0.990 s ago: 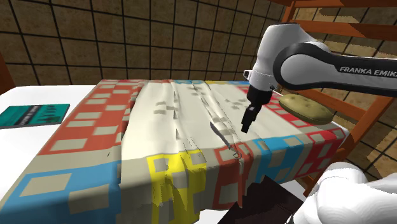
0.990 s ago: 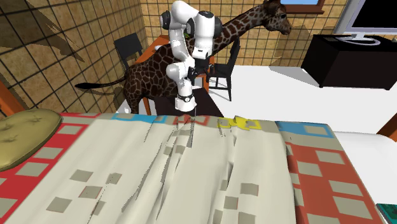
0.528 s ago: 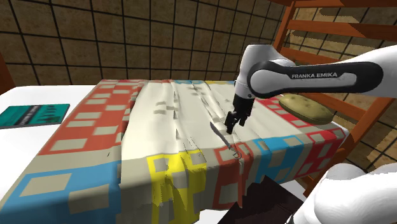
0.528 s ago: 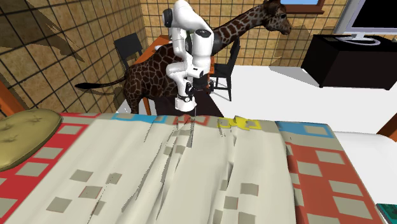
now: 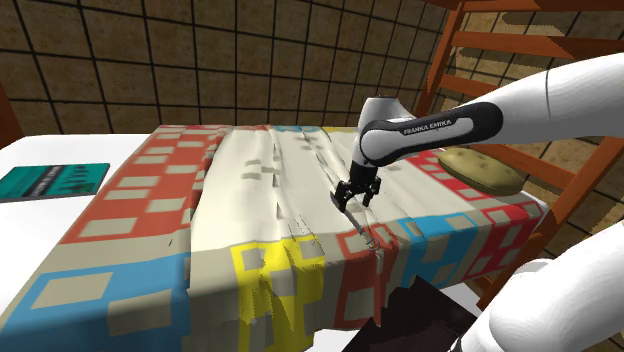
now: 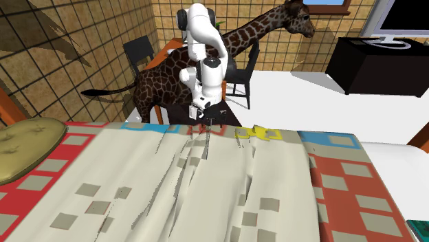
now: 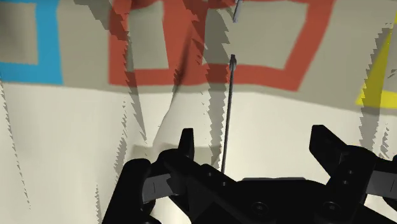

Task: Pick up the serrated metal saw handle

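The all-black two-finger gripper (image 5: pixel 354 197) of the white arm hangs low over a rumpled patchwork cloth (image 5: pixel 130 210) with a cream middle and a border of red, blue and yellow squares. It is close to the cloth's near edge in the shoulder view. Its fingers (image 7: pixel 186 145) stand wide apart and clasp nothing. In the wrist view the gripper (image 7: pixel 254 149) points down at the cream part of the cloth (image 7: pixel 63 140). There a thin, dark, straight saw blade (image 7: pixel 227 108) lies on the fabric. It runs from between the spread fingers out toward a red square outline. The blade sits closer to one finger than to the other, and neither finger touches it. I cannot make out its teeth or its handle. From the second exterior view the gripper (image 6: pixel 205 118) hovers at the far edge of the cloth (image 6: pixel 275 192), with a spotted brown giraffe figure (image 6: pixel 275 27) behind the arm and a black cabinet (image 6: pixel 381 65) toward that view's right. An olive-green tufted cushion (image 5: pixel 480 170) rests on the cloth near the arm, at the shoulder view's right. A teal flat book (image 5: pixel 50 182) lies on a white surface (image 5: pixel 25 150) beside the cloth, well apart from the gripper. A reddish-brown wooden frame (image 5: pixel 500 45) rises behind the cushion, against a brown tiled wall (image 5: pixel 200 60).
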Robot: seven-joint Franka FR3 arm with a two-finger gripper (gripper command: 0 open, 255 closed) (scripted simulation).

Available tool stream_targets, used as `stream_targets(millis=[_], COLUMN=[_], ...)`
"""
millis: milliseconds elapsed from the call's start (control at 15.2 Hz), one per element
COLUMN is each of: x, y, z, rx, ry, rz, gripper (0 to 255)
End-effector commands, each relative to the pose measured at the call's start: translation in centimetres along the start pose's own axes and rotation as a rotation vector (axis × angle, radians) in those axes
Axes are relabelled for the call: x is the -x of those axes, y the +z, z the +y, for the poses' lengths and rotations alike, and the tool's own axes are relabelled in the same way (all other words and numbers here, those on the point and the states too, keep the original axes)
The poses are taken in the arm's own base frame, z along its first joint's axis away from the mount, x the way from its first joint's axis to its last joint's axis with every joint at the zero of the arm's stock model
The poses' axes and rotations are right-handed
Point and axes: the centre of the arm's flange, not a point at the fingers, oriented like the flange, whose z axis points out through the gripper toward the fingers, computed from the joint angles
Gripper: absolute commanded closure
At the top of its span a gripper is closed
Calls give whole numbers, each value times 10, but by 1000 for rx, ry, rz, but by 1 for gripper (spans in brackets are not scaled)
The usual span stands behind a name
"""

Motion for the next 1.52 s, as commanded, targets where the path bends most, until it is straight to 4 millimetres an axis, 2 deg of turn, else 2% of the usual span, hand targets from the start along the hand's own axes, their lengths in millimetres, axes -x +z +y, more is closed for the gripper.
stream_targets(millis=[0,66,528,660,726,1320,1452], x=[-18,-22,-23,-23,-24,-23,-23], y=[20,25,62,65,65,65,54], z=[14,17,16,16,16,16,16], rx=[-10,-13,-13,-13,-13,-13,-13], ry=[71,90,90,90,90,90,90], rz=[-4,-5,-5,-5,-5,-5,-5], gripper=[0,0,0,0,255,255,255])
